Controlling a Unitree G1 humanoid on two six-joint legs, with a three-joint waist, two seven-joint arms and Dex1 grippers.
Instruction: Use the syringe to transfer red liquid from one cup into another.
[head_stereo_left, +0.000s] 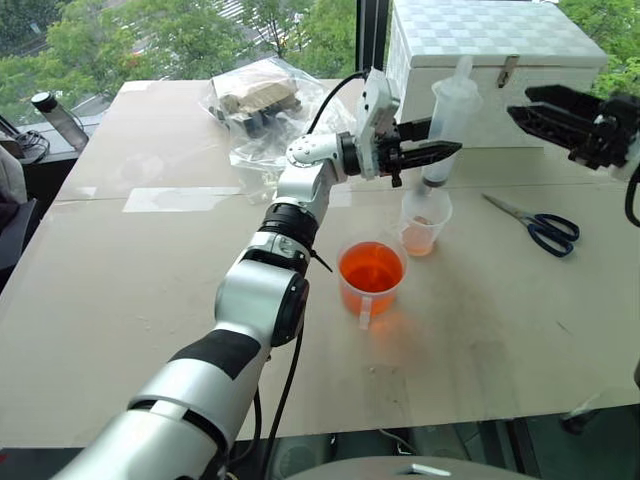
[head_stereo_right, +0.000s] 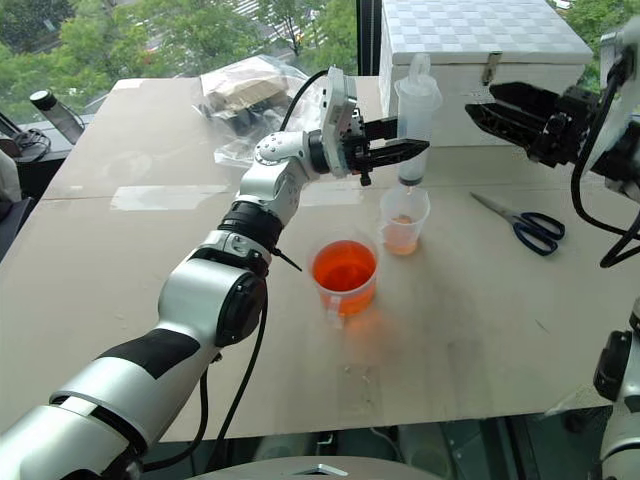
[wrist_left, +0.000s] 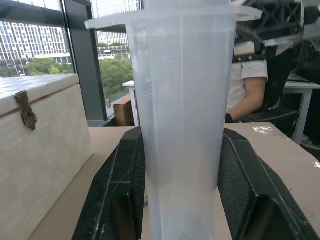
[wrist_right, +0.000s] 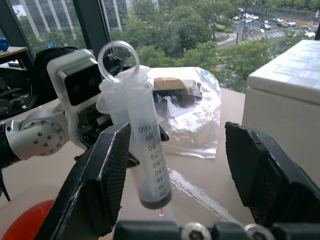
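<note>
**Syringe upright over the small cup**

Holding the syringe (head_stereo_right: 414, 118) by its barrel, my left gripper (head_stereo_right: 392, 143) is clamped tight; its long axis stands near vertical, tip just above the small cup (head_stereo_right: 404, 222). My right gripper (head_stereo_right: 500, 108) hangs beside it, jaws spread, holding nothing. The handled cup (head_stereo_right: 344, 277) of red liquid (head_stereo_right: 344, 267) sits nearer. Everything's smooth clear plastic on a matte table (head_stereo_right: 480, 330).

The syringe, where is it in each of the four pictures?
Left eye view: syringe upright, upper middle, above the small cup.
Right eye view: upper middle, held by the left gripper.
Left wrist view: its barrel stands in the centre between the black fingers.
Right wrist view: left of centre, tilted.
Shared landmark: the white box behind it.
</note>
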